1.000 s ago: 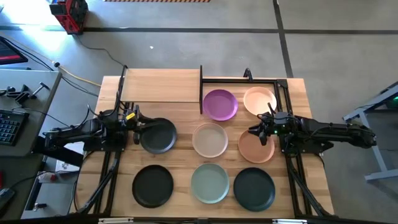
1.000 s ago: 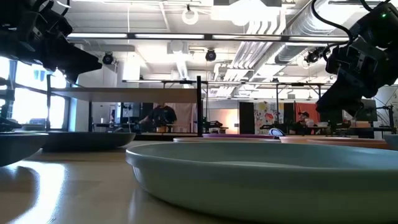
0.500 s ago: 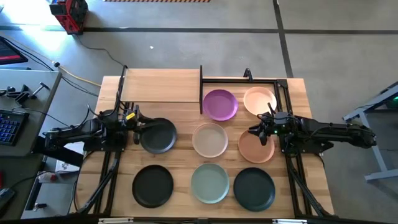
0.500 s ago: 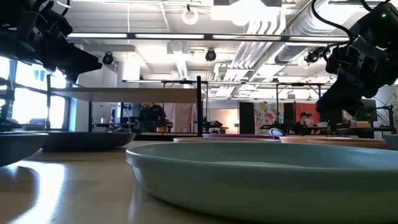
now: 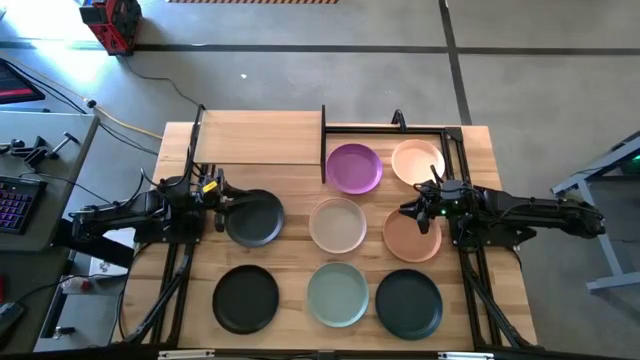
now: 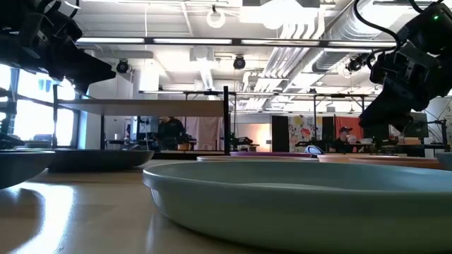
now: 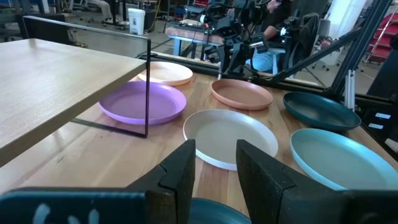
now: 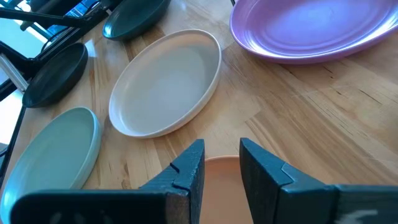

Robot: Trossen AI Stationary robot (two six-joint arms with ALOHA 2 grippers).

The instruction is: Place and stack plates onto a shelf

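Both arms are dark, near-black jointed links running in from the 9 and 3 o'clock sides of the high view, each mounted on a black tubular frame with thin black cables trailing along it. The left end effector (image 5: 218, 208) carries a small yellow tag and pale markings near its wrist, while the right end effector (image 5: 413, 213) shows a tiny green light on its housing. Seen from the wrist cameras, the fingers (image 7: 181, 172) are flat, matte black angular blades with bevelled edges, rising from a dark teal-tinted housing, and the right arm's fingers (image 8: 190, 167) look alike.
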